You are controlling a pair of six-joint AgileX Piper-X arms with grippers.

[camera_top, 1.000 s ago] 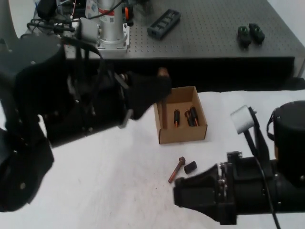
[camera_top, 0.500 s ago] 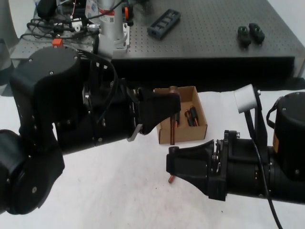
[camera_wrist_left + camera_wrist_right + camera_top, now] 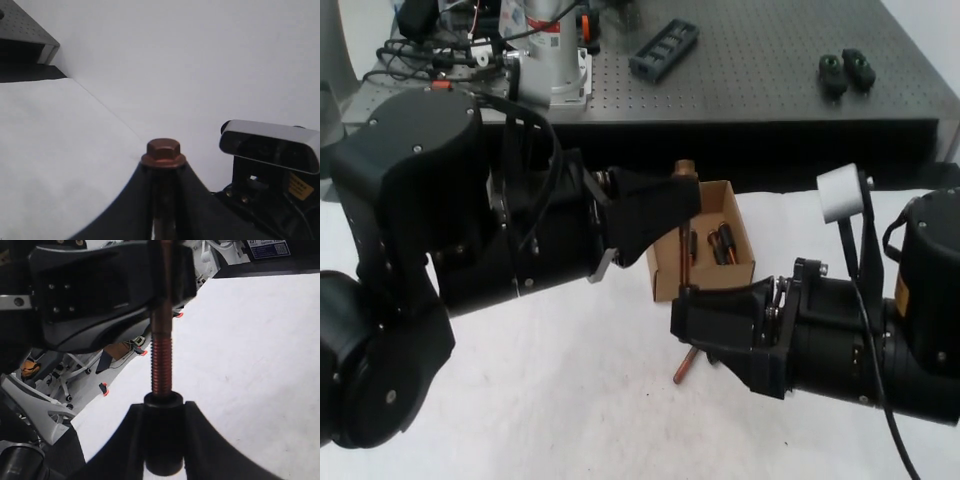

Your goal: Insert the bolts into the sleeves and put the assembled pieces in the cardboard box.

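Observation:
My left gripper (image 3: 680, 205) (image 3: 163, 167) is shut on a copper bolt (image 3: 683, 235) (image 3: 163, 151) held upright, hex head on top. Just below it, my right gripper (image 3: 686, 300) (image 3: 162, 410) is shut on a black sleeve (image 3: 162, 440). In the right wrist view the bolt's threaded end (image 3: 161, 367) meets the sleeve's top opening. Both hang in front of the cardboard box (image 3: 730, 273), which holds several assembled pieces (image 3: 720, 243). A second copper bolt (image 3: 682, 368) lies on the white cloth below the right gripper.
A dark perforated bench (image 3: 770, 80) runs along the back with a black slotted tray (image 3: 663, 47) and two small black parts (image 3: 845, 72). The right arm's wrist camera (image 3: 270, 145) sits close to the left gripper. White cloth (image 3: 550, 400) covers the front.
My left gripper carried the bolt rightward to the box's front. My right gripper lifted its black sleeve under the bolt's tip.

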